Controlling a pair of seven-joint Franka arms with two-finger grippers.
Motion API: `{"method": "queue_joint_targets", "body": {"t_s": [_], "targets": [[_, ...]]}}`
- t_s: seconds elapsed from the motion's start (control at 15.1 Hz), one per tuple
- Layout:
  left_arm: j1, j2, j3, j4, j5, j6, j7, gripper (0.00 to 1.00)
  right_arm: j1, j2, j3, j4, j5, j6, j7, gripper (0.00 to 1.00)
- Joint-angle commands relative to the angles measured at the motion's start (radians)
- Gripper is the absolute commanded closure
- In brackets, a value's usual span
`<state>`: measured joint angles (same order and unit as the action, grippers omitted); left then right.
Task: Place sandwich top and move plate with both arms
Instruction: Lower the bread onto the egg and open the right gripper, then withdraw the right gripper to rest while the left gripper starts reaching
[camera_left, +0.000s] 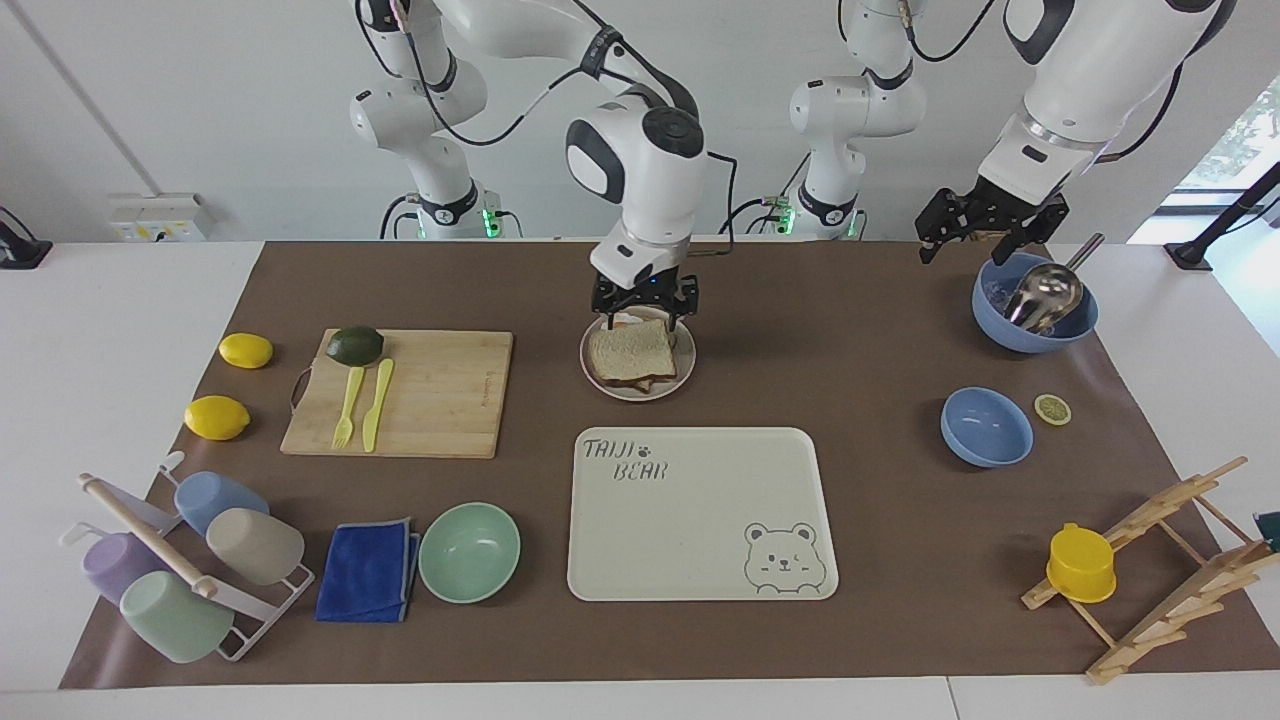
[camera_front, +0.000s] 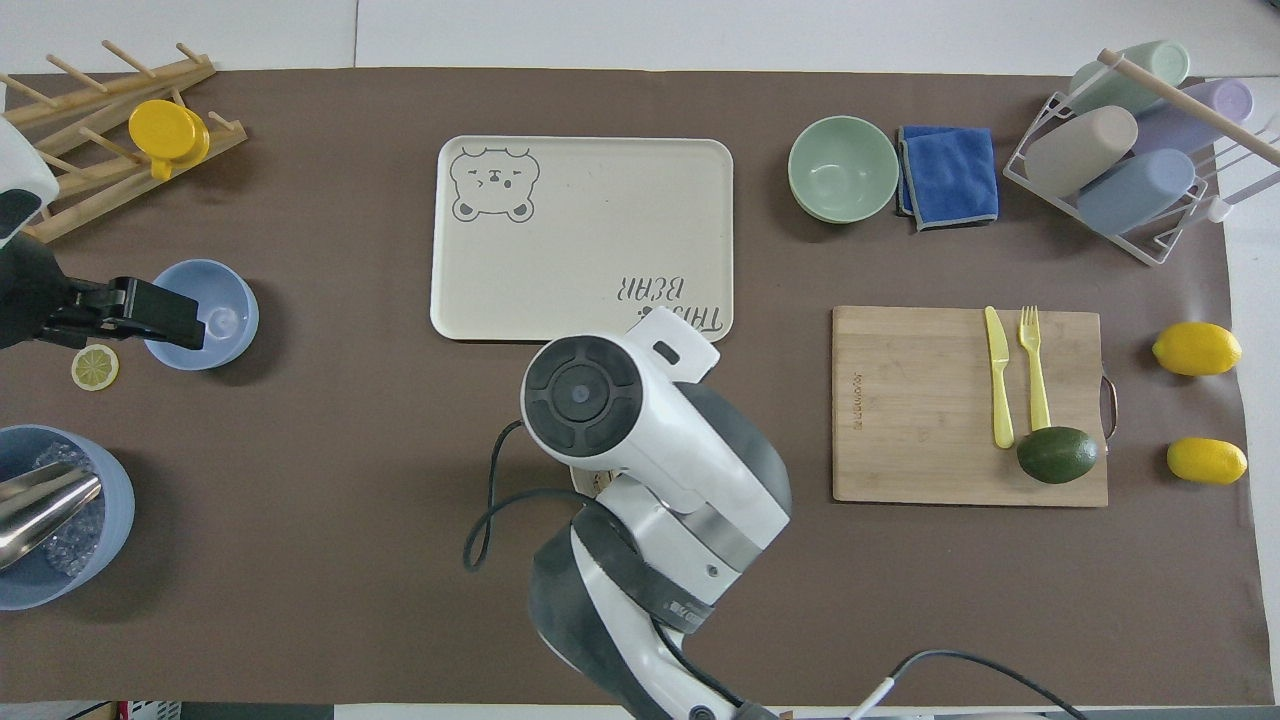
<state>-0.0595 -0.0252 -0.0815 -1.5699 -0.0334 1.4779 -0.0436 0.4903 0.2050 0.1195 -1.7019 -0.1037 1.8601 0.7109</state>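
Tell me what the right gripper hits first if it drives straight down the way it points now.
Probably the sandwich top on the plate: the right gripper, open, points down over that slice's edge nearer the bear tray. Height above it is unclear.

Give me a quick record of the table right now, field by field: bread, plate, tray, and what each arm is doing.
top slice: lying flat on the stack on the plate
plate: between the robots and the bear tray
bear tray: nothing on it
right pincer: open, just over the edge of the bread nearest the bear tray, holding nothing
left pincer: open, waiting over the blue bowl with the metal scoop
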Motion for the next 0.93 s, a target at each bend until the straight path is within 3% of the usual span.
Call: {"method": "queue_joint_targets", "body": {"t_s": [0.0, 0.13, 0.27, 0.66, 0.86], "targets": [[0.003, -0.025, 0.0, -0.028, 0.017, 0.012, 0.007, 0.0, -0.175, -0.082, 0.002, 0.016, 0.022, -0.106, -0.123, 0.0], [0.003, -0.025, 0.0, -0.028, 0.015, 0.01, 0.007, 0.0, -0.339, -0.142, 0.006, 0.025, 0.03, -0.169, -0.264, 0.0], [0.001, -0.025, 0.0, -0.028, 0.017, 0.012, 0.007, 0.0, -0.439, -0.191, 0.003, 0.027, 0.064, -0.232, -0.416, 0.0], [0.003, -0.03, -0.001, -0.03, 0.015, 0.002, 0.004, 0.0, -0.581, -0.194, -0.006, 0.06, 0.062, -0.265, -0.546, 0.0], [-0.005, -0.042, -0.003, -0.059, 0.015, 0.01, 0.004, 0.0, -0.558, -0.18, -0.067, 0.08, 0.07, -0.309, -0.593, 0.0]]}}
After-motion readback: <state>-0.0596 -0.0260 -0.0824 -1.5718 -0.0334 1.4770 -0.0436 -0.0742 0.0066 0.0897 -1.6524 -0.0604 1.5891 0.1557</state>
